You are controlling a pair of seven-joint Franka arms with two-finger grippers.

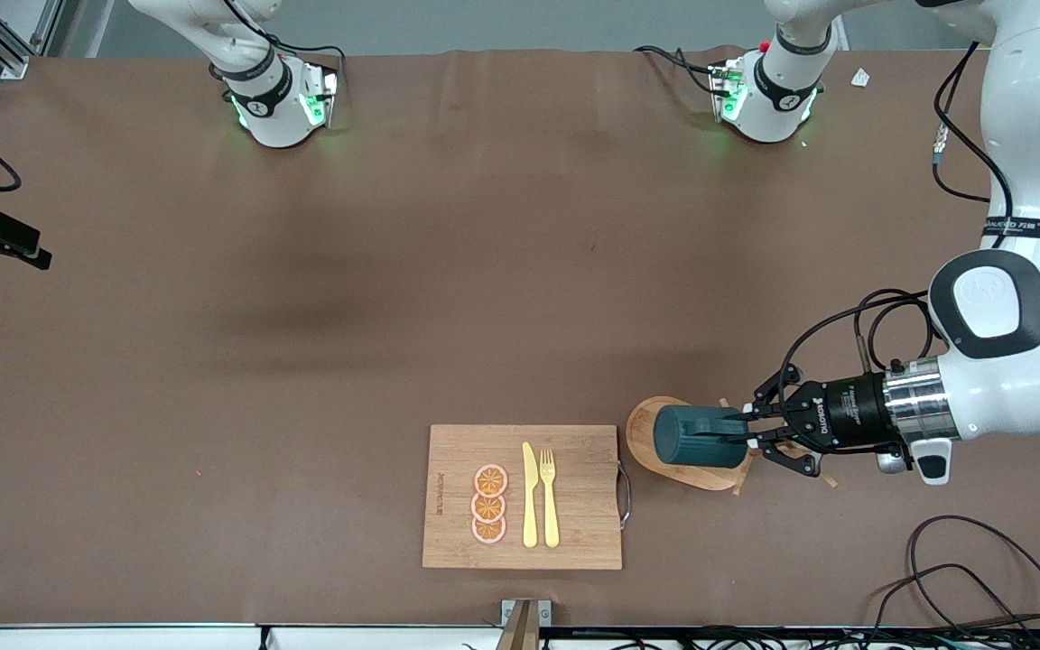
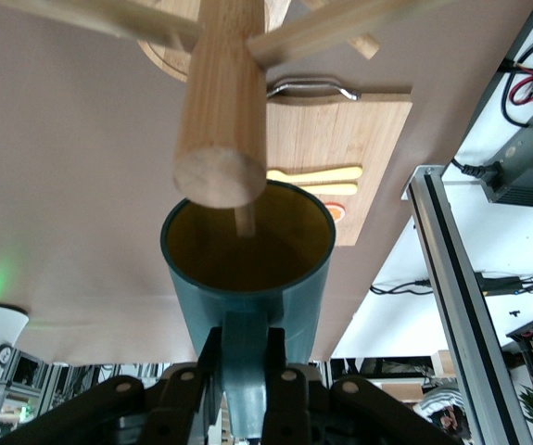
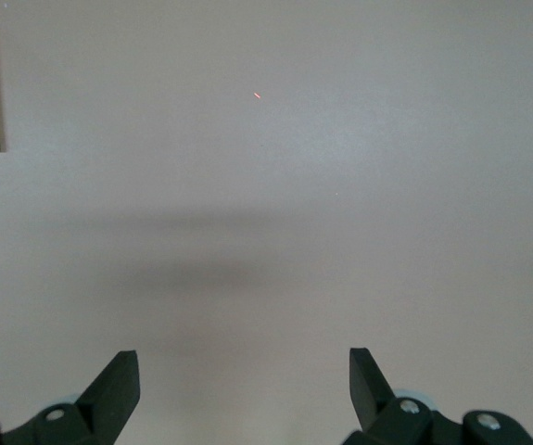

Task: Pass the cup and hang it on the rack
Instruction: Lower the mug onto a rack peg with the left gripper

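**Cup held sideways right over the mug tree, other arm parked**

Biggest thing first: the brown table [image 1: 303, 298] fills pretty much the whole front view. On it, near the front camera's edge, sits a bamboo cutting board [image 1: 574, 533] with a metal handle on the side facing the left arm's end of the table. On the board are a yellow knife [image 1: 530, 496], a yellow fork [image 1: 549, 496] just beside it, and three orange slices [image 1: 489, 504] stacked in a short column next to those.

Just beside the board, toward the left arm's end, is the rack [image 1: 642, 433]. From the front you mostly see its oval wooden base, since the cup covers a good part of it. The left wrist view shows the post [image 2: 220, 111] and pegs up close.

The cup [image 1: 696, 437] is up in the air over the rack's base, tipped on its side. In the wrist view its yellow inside faces the post, and the rounded post end overlaps the rim, with a thin peg showing inside the opening. Can't tell if anything is actually touching.

The left gripper [image 1: 748, 434] is clamped tight on the cup's handle [image 2: 246, 371].

The right gripper [image 3: 244, 378] has its fingers spread wide with nothing between them, over bare table; that arm is just waiting.
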